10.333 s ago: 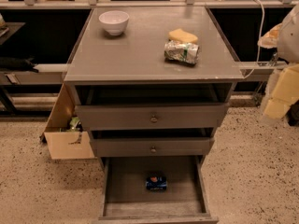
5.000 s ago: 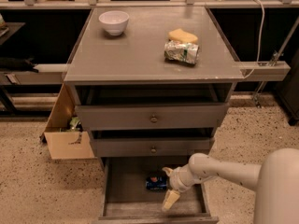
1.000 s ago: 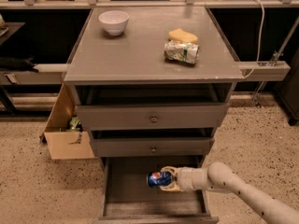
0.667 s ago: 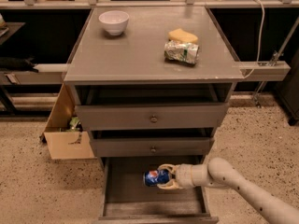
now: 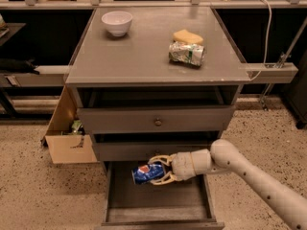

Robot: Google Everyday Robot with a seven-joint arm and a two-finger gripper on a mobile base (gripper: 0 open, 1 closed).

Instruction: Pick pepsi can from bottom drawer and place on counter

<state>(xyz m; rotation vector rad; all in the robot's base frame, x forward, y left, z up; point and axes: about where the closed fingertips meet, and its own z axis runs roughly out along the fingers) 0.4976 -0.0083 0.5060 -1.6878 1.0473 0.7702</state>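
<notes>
The pepsi can (image 5: 145, 173) is blue with a red-white-blue logo and lies on its side in my gripper (image 5: 159, 169), which is shut on it. The gripper holds the can in the air above the open bottom drawer (image 5: 158, 210), just in front of the middle drawer's face. My white arm (image 5: 249, 176) reaches in from the lower right. The counter (image 5: 139, 56) is the grey cabinet top above the drawers.
On the counter stand a white bowl (image 5: 117, 22), a yellow sponge (image 5: 188, 36) and a crumpled green-and-white can (image 5: 186, 53). The top drawer has a knob (image 5: 158, 122). A cardboard box (image 5: 67, 133) sits on the floor left of the cabinet.
My gripper has lifted the pepsi can up out of the bottom drawer and carried it slightly left. Earlier the can lay on the drawer floor.
</notes>
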